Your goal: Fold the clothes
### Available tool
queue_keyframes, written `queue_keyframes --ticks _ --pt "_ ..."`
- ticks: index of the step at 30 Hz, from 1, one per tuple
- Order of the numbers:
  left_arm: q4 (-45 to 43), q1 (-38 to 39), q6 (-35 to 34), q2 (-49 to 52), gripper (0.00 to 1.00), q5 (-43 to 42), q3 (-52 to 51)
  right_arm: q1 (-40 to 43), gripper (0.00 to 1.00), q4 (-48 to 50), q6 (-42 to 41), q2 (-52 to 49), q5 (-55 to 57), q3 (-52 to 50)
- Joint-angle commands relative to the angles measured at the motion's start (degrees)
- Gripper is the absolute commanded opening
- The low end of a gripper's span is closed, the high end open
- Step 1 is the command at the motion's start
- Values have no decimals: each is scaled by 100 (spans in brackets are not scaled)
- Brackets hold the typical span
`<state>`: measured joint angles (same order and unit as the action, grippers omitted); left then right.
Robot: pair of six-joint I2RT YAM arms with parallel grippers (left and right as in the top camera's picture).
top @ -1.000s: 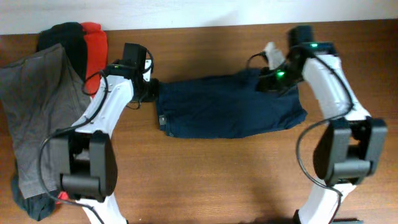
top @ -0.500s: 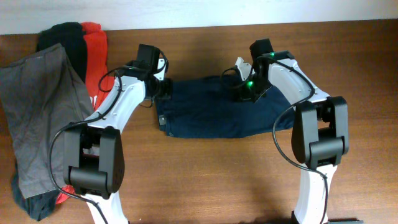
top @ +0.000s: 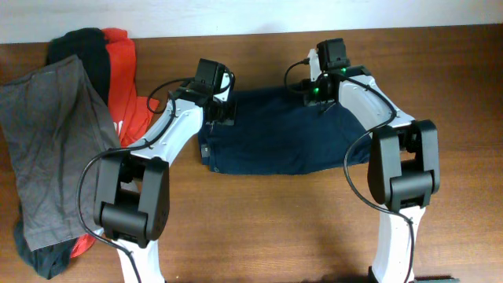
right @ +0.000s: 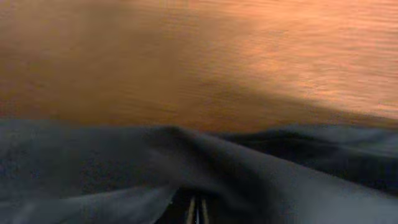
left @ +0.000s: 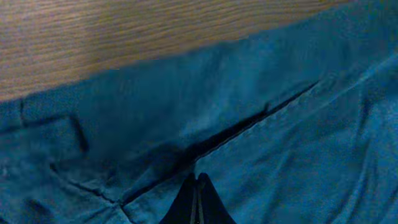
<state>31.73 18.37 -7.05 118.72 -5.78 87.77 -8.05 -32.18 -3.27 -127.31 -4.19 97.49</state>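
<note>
The navy shorts (top: 275,141) lie across the middle of the table, with the right leg end hidden under my right arm. My left gripper (top: 222,118) is at their upper left corner; in the left wrist view its fingers (left: 198,178) are shut, with creases of the navy shorts (left: 280,143) running to the tips. My right gripper (top: 318,94) is at the shorts' top edge; in the right wrist view its fingers (right: 196,202) are shut, with the shorts' fabric (right: 93,168) bunched over them.
At the far left, grey shorts (top: 47,134), a red-orange top (top: 122,71) and a black garment (top: 82,47) lie in a pile. Bare brown table (top: 275,228) shows in front of the navy shorts. The table's back edge runs along the top.
My right gripper moved left along the shorts' top edge, its arm now covering the right leg end. My left gripper moved right over the left corner. The shorts are as long as before.
</note>
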Motion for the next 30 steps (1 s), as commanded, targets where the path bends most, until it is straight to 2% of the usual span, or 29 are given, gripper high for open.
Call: queue_keyframes --ticks 1,7,12,17,18,19,20,21,22,23,24,25,30 --pt "39 -4 76 129 1 203 61 457 9 46 -232 -37 769 0" --pt "48 -4 118 131 2 297 61 1471 9 -280 -323 -37 717 0" --pt "249 -66 284 116 2 496 118 1893 9 -809 -321 35 -227 37" --pt "2055 -437 284 116 2 369 1073 1976 14 -1834 -249 595 -1051 243" --pt "2361 -503 286 116 2 310 1228 1961 17 -2050 -133 726 -1246 260" --pt "2586 -564 286 116 3 262 1329 1934 25 -2238 7 835 -1447 260" --pt "2787 -660 289 116 19 144 1366 1886 39 -2472 199 920 -1628 260" --pt "2863 -719 313 120 36 59 1364 1845 45 -2614 313 927 -1685 258" --pt "2905 -787 435 166 44 -105 1349 1810 46 -2719 328 918 -1685 251" --pt "2931 -855 597 234 49 -308 1344 1770 40 -2763 352 883 -1687 205" --pt "2944 -898 706 275 50 -442 1344 1751 24 -2763 348 870 -1690 157" --pt "2949 -975 787 382 50 -595 1344 1729 4 -2715 345 835 -1698 26" --pt "2927 -1207 1088 800 50 -1266 1344 1727 4 -2304 348 756 -1707 -426"
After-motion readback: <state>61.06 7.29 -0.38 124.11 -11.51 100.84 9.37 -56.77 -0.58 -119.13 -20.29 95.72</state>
